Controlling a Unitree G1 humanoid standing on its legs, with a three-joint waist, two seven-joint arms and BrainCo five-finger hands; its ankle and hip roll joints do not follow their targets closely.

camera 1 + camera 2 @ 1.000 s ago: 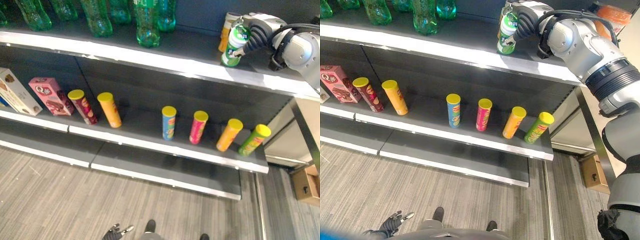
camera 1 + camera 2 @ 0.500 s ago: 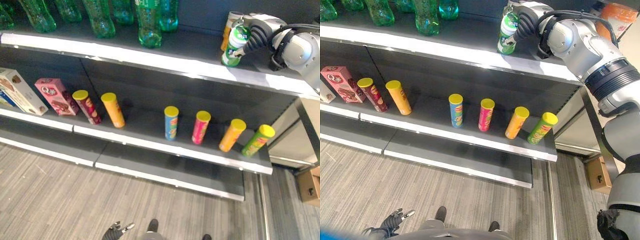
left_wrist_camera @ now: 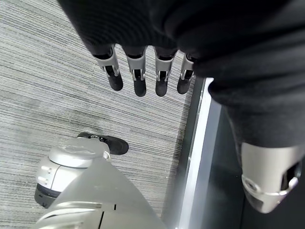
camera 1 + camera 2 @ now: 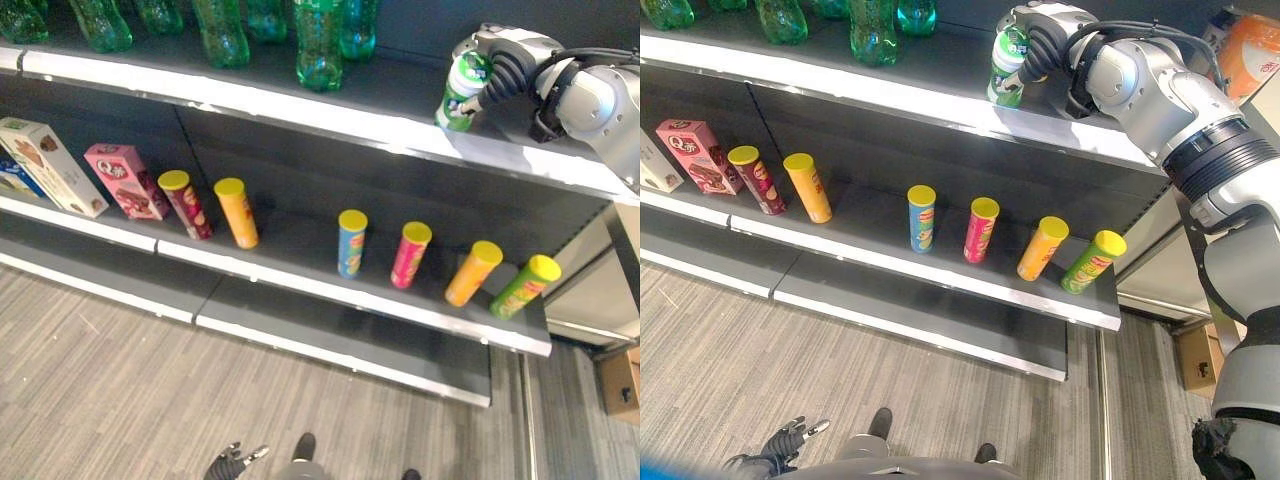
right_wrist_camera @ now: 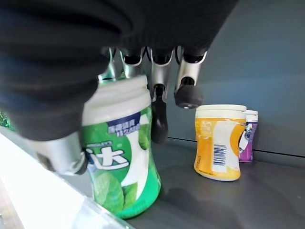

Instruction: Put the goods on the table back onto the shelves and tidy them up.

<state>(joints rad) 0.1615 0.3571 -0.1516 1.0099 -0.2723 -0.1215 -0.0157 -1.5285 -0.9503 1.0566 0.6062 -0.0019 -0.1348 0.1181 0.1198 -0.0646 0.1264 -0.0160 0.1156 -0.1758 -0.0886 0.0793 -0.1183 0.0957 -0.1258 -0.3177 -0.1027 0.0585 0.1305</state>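
right robot hand (image 5: 143,71) grips green jar (image 5: 125,157) | wrist: orange jar (image 5: 218,142) behind

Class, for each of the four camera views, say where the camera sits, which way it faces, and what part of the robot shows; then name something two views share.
Left eye view: on the head, looking down at the shelves; right hand holds the green jar.
Right eye view: beside it, same scene; the right arm reaches in.
Left wrist view: on the left wrist, facing the floor; left hand hangs, fingers straight.
Right wrist view: on the right wrist, facing the top shelf's back; fingers curl round the green jar, an orange jar beyond.
Shared: the green jar, in both eye views and the right wrist view.
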